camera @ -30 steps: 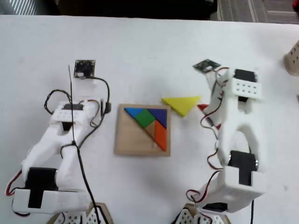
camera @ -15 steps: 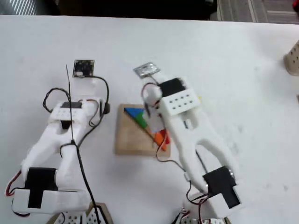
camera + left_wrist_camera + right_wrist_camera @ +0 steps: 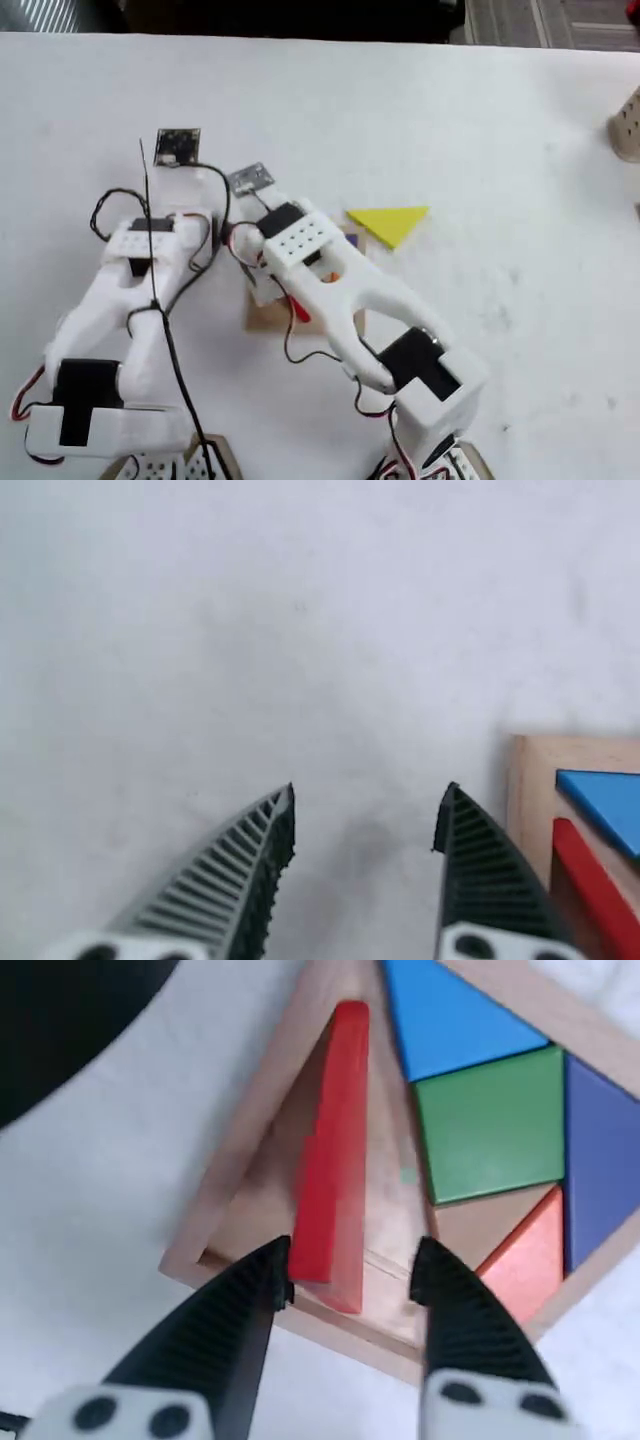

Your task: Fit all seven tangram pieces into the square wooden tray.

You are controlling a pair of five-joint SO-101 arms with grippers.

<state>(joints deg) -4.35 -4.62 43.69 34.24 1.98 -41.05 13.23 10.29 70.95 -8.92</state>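
The square wooden tray (image 3: pixel 240 1140) holds a blue (image 3: pixel 450 1015), a green (image 3: pixel 490 1125), a dark blue (image 3: pixel 605 1160) and an orange piece (image 3: pixel 530 1255). A red piece (image 3: pixel 335 1210) leans on its edge in the tray's bare half. My right gripper (image 3: pixel 350 1255) is open just above it, one finger beside the piece and the other apart from it. From above, the right arm (image 3: pixel 330 280) lies across the tray (image 3: pixel 265 318). A yellow triangle (image 3: pixel 390 222) lies on the table right of the tray. My left gripper (image 3: pixel 367 800) is open over bare table beside the tray's edge (image 3: pixel 520 800).
The left arm (image 3: pixel 130 290) rests left of the tray, with its cable looping close to the right arm's wrist. A pale object (image 3: pixel 628 125) stands at the table's far right edge. Open white table lies behind and right of the tray.
The right arm has swung left from beside the yellow triangle to over the tray, bringing the red piece with it. The left arm has not moved.
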